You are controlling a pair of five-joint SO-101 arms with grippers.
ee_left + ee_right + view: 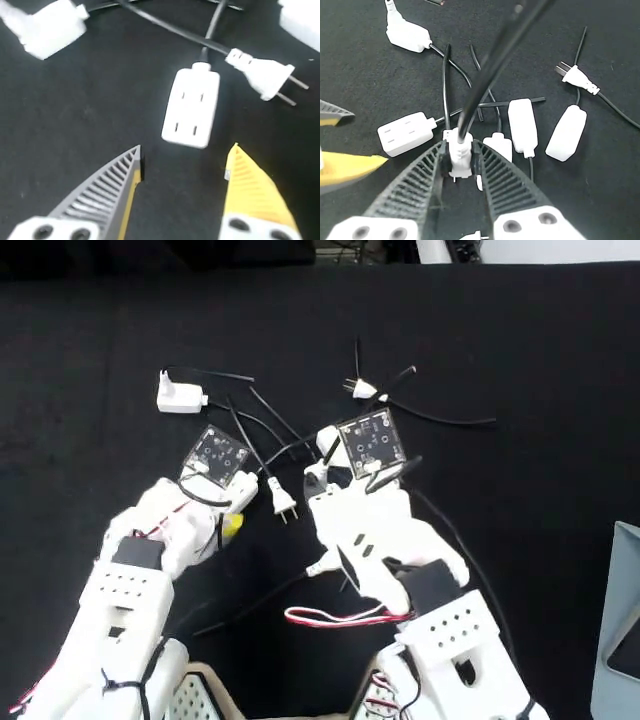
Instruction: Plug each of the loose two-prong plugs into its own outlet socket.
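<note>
The black table point(520, 330) is carrying a scatter of white pieces and thin black cords point(450, 420). An outlet socket point(191, 107) is lying flat, slots up, with a two-prong plug point(262, 76) resting just beside it. A second socket point(180, 397) is sitting well apart at the far left, and a second plug point(362, 389) is lying farther back. Two white blocks point(522, 125), perhaps more sockets, are lying side by side.
</note>
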